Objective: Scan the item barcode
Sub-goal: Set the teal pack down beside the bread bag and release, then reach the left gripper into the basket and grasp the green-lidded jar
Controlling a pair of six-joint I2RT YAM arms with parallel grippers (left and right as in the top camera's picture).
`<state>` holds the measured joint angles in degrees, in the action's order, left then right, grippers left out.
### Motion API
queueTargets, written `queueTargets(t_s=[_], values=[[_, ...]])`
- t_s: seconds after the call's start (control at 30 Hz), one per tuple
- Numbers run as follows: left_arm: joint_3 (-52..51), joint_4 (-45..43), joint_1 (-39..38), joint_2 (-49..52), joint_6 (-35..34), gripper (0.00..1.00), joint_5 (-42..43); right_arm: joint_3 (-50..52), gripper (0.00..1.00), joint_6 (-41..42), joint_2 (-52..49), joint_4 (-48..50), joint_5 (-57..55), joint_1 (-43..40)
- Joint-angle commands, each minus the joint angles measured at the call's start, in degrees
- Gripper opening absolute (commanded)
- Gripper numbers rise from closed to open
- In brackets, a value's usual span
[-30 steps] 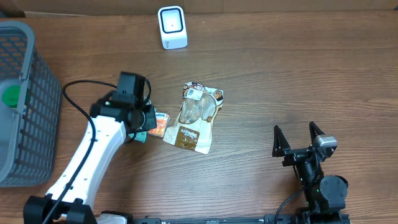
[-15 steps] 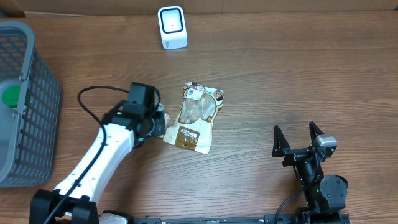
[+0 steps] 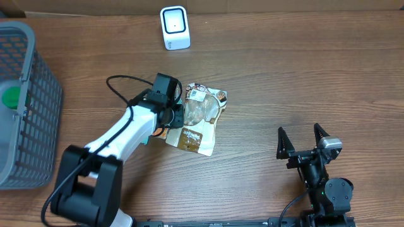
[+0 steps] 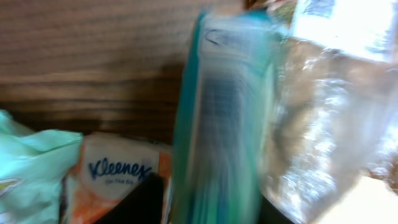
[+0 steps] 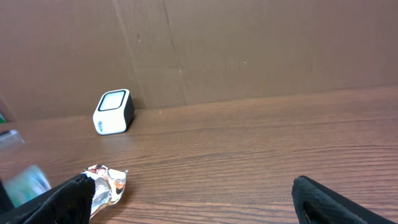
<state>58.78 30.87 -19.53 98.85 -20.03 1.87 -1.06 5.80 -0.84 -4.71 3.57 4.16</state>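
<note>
In the left wrist view a teal-edged flat packet (image 4: 217,118) is smeared by motion, its print unreadable, and an orange-and-white tissue pack (image 4: 118,177) runs off the bottom edge. Overhead, the left tool (image 3: 175,117) hides its own fingers, so their spread cannot be told. The grey mesh basket (image 3: 38,82) is cut by the left edge. The brown-and-clear snack pouch (image 3: 197,120) carries a label too small to read.

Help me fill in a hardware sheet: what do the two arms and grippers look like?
The left arm has a white, rounded link between black joints, with a thin black cable looping beside it; the left gripper is black. The right arm is all black with a small grey block on top; the right gripper has two slim, pointed black fingers.
</note>
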Motion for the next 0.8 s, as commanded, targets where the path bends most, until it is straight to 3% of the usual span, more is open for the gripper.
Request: queueTargets(t_s=[0.0, 0.03, 0.1, 0.53, 0.77], values=[[3.37, 0.85, -0.02, 0.76, -1.42, 0.56, -0.76, 0.61, 1.0, 0.13, 0.68, 0.15, -0.52, 0.33], [4.31, 1.9, -0.04, 0.55, -1.44, 0.63, -0.79, 0.61, 1.0, 0.13, 0.68, 0.15, -0.52, 0.33], [7.21, 4.7, -0.04, 0.0, -1.4, 0.67, -0.79, 0.61, 1.0, 0.13, 0.68, 0.15, -0.52, 0.33], [47.17, 39.47, 0.74, -5.2, 4.42, 0.67, -3.15, 0.61, 1.0, 0.13, 0.68, 0.15, -0.52, 0.33], [67.69, 52.94, 11.8, -6.71, 4.42, 0.68, -7.82, 0.61, 1.0, 0.13, 0.68, 0.15, -0.52, 0.33]])
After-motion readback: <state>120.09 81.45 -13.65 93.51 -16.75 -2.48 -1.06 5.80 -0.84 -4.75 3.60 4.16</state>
